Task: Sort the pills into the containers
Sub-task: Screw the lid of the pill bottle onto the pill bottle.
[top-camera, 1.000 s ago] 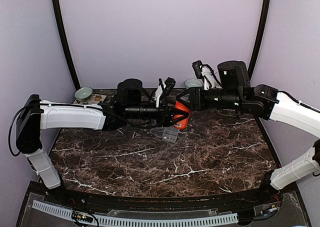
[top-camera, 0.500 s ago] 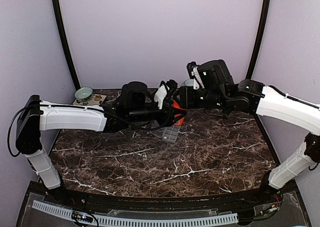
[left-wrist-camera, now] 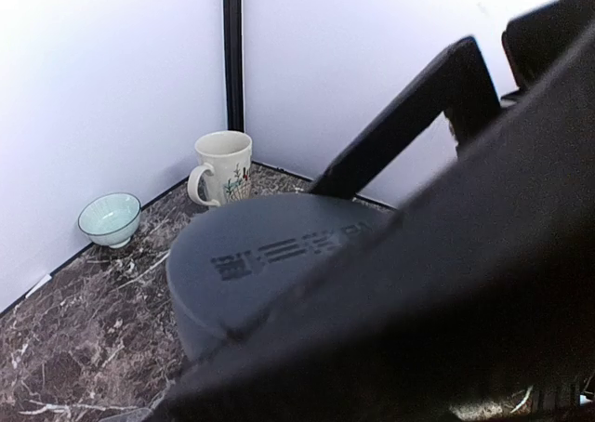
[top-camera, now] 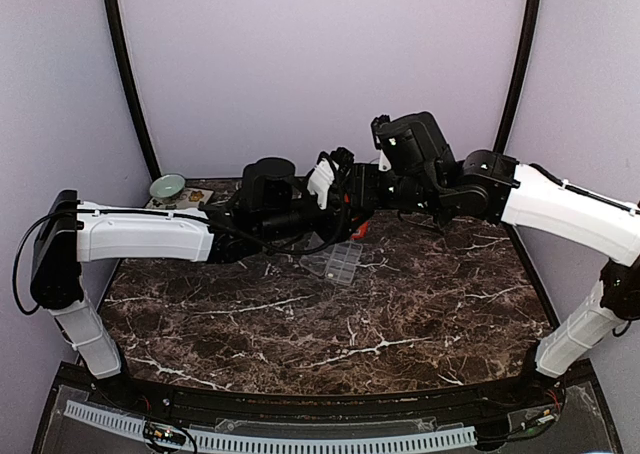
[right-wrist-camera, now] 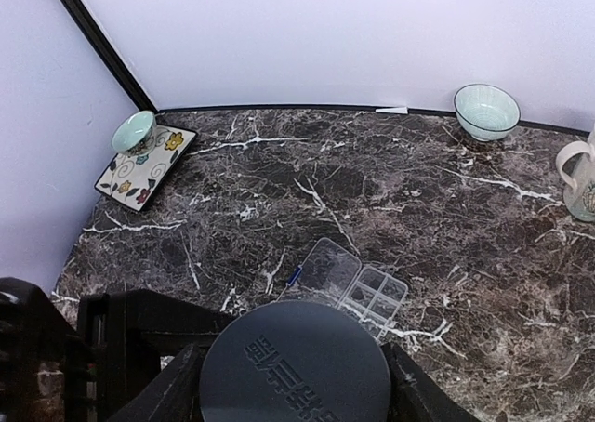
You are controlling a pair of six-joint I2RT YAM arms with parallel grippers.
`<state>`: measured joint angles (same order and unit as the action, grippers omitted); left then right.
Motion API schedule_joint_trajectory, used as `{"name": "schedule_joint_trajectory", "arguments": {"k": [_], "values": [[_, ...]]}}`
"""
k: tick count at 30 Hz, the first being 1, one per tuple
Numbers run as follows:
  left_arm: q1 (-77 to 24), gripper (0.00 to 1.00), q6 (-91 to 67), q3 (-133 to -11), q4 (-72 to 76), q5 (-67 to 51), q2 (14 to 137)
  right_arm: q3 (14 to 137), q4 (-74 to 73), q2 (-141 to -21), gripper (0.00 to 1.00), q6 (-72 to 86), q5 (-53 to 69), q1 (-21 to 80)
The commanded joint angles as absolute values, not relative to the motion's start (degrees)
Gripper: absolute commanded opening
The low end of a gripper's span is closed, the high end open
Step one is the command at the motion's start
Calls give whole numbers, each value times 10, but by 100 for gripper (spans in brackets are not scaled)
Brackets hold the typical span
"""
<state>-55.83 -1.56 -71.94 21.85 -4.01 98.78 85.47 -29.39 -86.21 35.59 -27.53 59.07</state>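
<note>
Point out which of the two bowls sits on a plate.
The greener bowl, on a corner of the flowered plate. The other, paler bowl stands directly on the marble tabletop near the mug.

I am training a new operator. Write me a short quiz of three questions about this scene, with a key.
1. True or false: the flat clear-plastic organiser box lies open on the dark marble table.
2. How many pale ceramic bowls show in the right wrist view?
3. The orange bottle with grey round cap is: A on the table; B held aloft; C inside a bowl.
Key: 1 true; 2 two; 3 B.
</note>
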Motion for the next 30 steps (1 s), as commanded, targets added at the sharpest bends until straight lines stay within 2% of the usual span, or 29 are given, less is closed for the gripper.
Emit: {"name": "schedule_joint_trajectory", "arguments": {"k": [1, 5, 30], "values": [[-584, 0, 26, -733, 281, -90, 955, 841, -252, -860, 63, 343, -218, 619], [-584, 0, 28, -724, 287, -101, 949, 831, -238, -845, 69, 329, -212, 619], [-569, 0, -8, -702, 296, -179, 917, 761, -240, -724, 75, 281, -217, 617]]}}
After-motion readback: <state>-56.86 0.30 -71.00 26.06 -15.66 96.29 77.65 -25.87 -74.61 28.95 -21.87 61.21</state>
